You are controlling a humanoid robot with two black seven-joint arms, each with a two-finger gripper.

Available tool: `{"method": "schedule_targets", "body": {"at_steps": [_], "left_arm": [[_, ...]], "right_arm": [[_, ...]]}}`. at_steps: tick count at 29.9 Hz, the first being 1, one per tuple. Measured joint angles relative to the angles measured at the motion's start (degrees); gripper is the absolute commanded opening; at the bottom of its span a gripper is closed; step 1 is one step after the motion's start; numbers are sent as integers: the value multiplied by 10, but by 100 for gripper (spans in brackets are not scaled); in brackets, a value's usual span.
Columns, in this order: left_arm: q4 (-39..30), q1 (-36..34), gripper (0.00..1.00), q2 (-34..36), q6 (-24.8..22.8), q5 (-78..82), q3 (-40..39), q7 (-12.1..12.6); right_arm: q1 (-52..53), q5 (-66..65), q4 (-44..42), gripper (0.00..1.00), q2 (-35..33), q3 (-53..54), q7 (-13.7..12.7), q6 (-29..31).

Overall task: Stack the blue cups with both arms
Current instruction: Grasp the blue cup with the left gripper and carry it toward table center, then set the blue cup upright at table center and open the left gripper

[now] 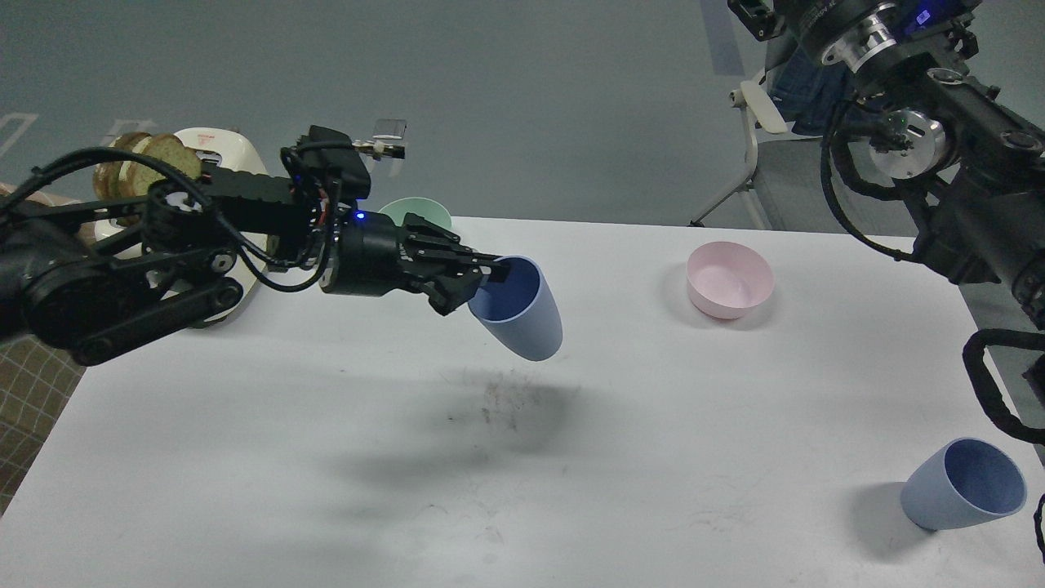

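Surface: white surface (343, 490), grey floor behind, pink bowl (729, 279) far right of middle.
Left pincer (482, 279): closed on the rim of one blue cup (518, 314), held off the surface, mouth tipped toward me.
Second cup (963, 495): standing near right, well apart, upright.
Right pincer: out of view; the right arm (963, 180) is nearer that cup.
Key relation: second cup lies right of and nearer than the held one.
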Motion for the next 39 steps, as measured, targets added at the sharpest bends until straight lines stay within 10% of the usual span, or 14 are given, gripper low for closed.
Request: {"method": "schedule_targets", "body": {"at_steps": [30, 34, 39], "left_arm": [[131, -45, 0, -193, -35, 153, 95, 0], [131, -43, 81, -192, -35, 151, 95, 0], [124, -50, 94, -185, -36, 140, 91, 0]], "right_arm": [[-15, 0, 2, 100, 11, -20, 0, 0], [-15, 0, 2, 100, 11, -20, 0, 0], [-19, 0, 2, 100, 10, -20, 0, 0]]}}
